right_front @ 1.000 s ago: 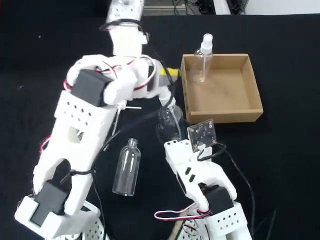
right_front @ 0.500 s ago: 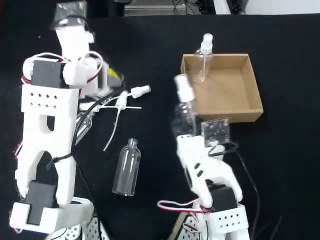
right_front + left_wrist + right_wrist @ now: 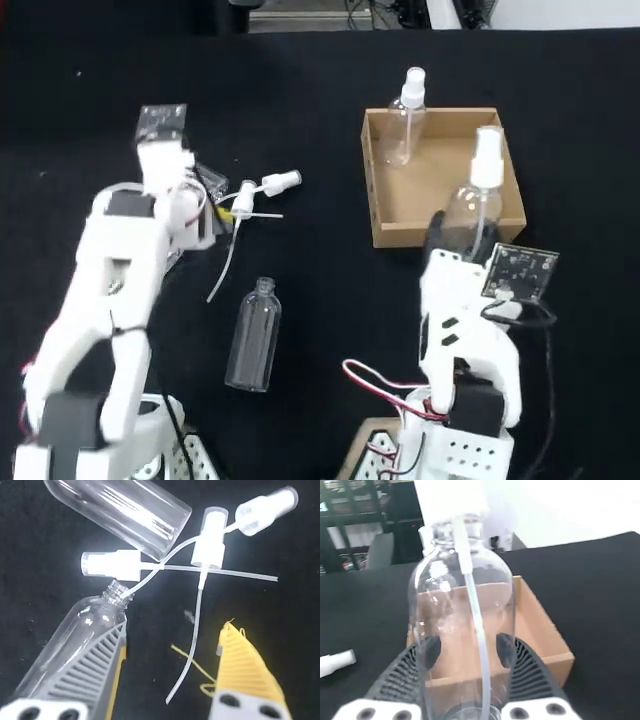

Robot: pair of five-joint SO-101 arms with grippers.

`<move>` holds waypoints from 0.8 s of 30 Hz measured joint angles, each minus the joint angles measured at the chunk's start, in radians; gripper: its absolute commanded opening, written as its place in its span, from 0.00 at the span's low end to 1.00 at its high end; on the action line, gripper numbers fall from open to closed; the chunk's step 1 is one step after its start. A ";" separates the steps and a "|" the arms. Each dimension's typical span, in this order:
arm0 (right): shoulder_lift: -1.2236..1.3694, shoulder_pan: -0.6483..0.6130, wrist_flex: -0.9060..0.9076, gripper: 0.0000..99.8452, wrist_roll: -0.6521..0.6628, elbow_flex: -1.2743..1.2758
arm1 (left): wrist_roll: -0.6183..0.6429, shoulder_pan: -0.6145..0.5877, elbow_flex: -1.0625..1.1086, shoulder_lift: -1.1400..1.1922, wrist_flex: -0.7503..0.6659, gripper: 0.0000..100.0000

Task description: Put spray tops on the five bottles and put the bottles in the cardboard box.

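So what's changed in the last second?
The right gripper, shut on the capped bottle, carried it right to the front edge of the cardboard box. The left gripper pulled back left, open above the loose spray tops. The bottle in the box and the uncapped bottle lying flat stayed put.

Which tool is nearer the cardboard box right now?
Right. The right tool holds a capped bottle at the cardboard box's near wall. The left tool is well off to the side, open above the loose spray tops.
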 measured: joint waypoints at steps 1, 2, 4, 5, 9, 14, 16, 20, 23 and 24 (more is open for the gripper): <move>0.000 0.011 -0.003 0.01 0.012 -0.011 | 0.017 -0.003 0.055 -0.032 -0.043 0.28; 0.000 0.018 -0.003 0.01 0.020 -0.021 | 0.037 -0.009 0.109 -0.064 -0.091 0.28; 0.000 0.029 -0.003 0.01 0.026 -0.052 | 0.078 -0.023 0.213 -0.118 -0.184 0.28; 0.000 0.032 -0.003 0.01 0.031 -0.074 | 0.106 -0.028 0.264 -0.140 -0.230 0.28; 0.091 0.032 -0.011 0.01 0.032 -0.193 | 0.195 -0.031 0.397 -0.215 -0.384 0.28; 0.374 0.127 -0.089 0.01 0.086 -0.324 | 0.230 -0.031 0.489 -0.250 -0.474 0.28; 0.500 0.193 -0.186 0.01 0.123 -0.334 | 0.230 -0.023 0.512 -0.256 -0.502 0.28; 0.752 0.361 -0.451 0.01 0.164 -0.334 | 0.235 -0.017 0.532 -0.258 -0.545 0.28; 0.944 0.477 -0.660 0.01 0.172 -0.334 | 0.236 -0.017 0.574 -0.258 -0.598 0.28; 1.010 0.506 -0.724 0.01 0.172 -0.334 | 0.236 -0.017 0.585 -0.258 -0.621 0.28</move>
